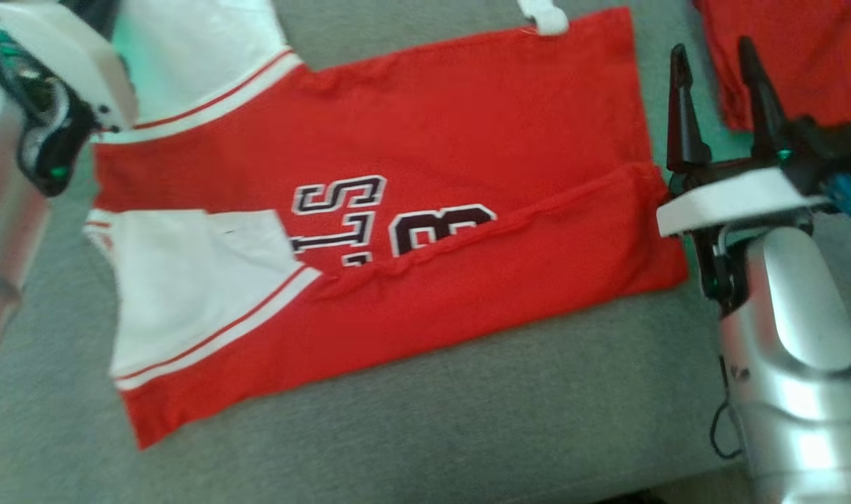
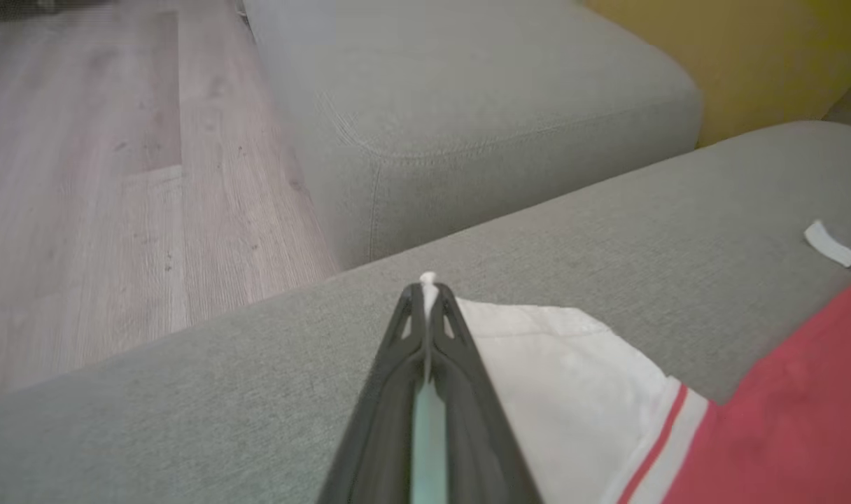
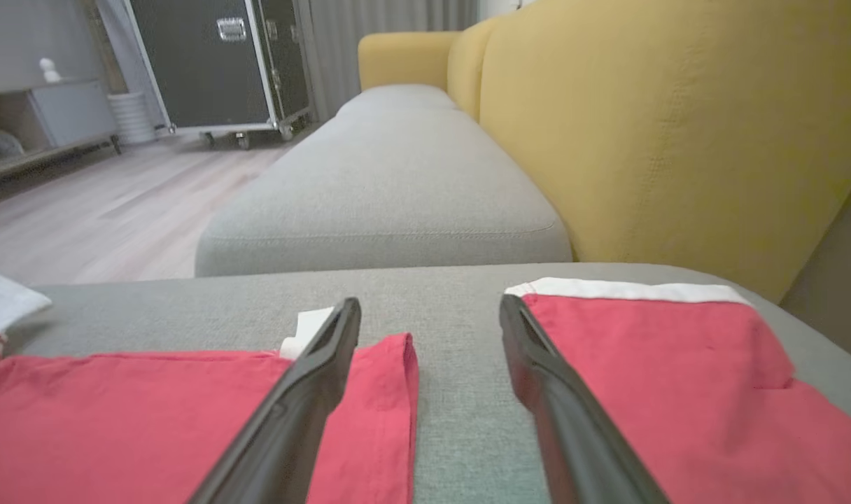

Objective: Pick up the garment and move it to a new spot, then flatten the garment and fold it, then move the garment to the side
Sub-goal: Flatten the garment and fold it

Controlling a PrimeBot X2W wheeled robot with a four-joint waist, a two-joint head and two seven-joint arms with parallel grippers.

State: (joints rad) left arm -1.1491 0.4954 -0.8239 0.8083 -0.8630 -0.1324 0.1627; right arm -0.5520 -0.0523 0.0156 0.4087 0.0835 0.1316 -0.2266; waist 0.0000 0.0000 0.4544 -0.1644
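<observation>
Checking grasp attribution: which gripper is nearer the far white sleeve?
Left. The left gripper is shut on the far white sleeve; right gripper is open beside the hem, opposite end.

Left gripper (image 2: 426,294) closed tight, right gripper (image 3: 430,303) wide open

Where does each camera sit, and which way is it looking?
Head view: on the head, looking down at the jersey on the grey cushion; open right end effector at right.
Left wrist view: on that wrist, along the left end effector shut on the jersey's white sleeve.
Right wrist view: on that wrist, along its fingers toward the yellow backrest.
All share the jersey.
</observation>
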